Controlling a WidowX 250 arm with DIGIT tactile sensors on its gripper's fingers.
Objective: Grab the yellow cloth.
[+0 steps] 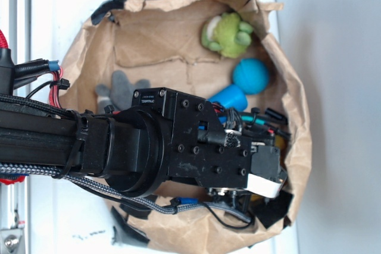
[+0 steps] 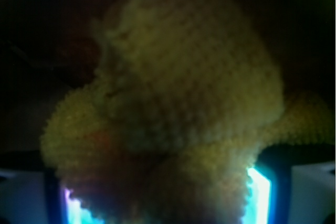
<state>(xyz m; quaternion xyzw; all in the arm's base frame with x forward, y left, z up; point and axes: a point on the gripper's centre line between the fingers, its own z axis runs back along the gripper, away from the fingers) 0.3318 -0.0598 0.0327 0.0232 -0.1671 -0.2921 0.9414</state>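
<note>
Gripper (image 2: 163,203): fingers either side of the yellow cloth (image 2: 178,108), apparently closed on it.
Cloth: low in the paper bag (image 1: 292,99), bunched between the fingers so a pinch could catch folds.

Pale, perhaps white, tabletop (image 1: 333,57)

The yellow cloth (image 2: 184,108) fills nearly the whole wrist view — a bunched, rounded lump of nubbly, knit-like fabric, dim and blurred from being so close. One lobe bulges toward 8 o'clock, another trails toward 3 o'clock. In the exterior view only a yellow sliver (image 1: 278,142) shows past the arm.
</note>
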